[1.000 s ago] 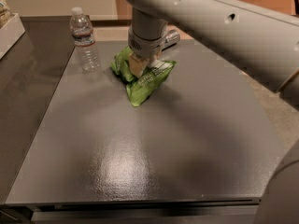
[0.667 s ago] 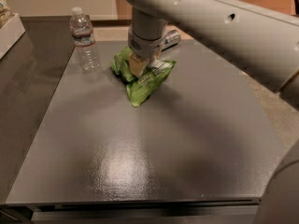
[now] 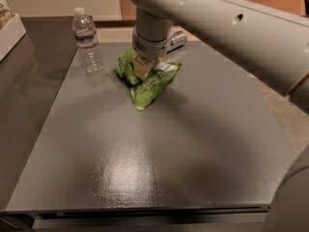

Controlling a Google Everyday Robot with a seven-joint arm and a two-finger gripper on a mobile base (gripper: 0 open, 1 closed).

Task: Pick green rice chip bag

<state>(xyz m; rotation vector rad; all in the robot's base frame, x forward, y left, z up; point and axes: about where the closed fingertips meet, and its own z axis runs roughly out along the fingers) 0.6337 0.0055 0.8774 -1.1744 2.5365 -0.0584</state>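
The green rice chip bag (image 3: 147, 83) is a crinkly lime-green snack bag with a white label panel, lying on the grey table (image 3: 145, 168) at the back middle. My gripper (image 3: 145, 67) comes down at a slight tilt from the white arm onto the bag's middle. Its tan fingers (image 3: 141, 67) are closed on the bag, which bunches up around them. The bag's lower end still touches the table. The part of the bag under the gripper is hidden.
A clear water bottle (image 3: 87, 41) stands upright to the left of the bag. A can (image 3: 176, 38) lies behind the gripper, partly hidden by the arm. A white box (image 3: 9, 33) sits at the far left edge. The arm spans the upper right.
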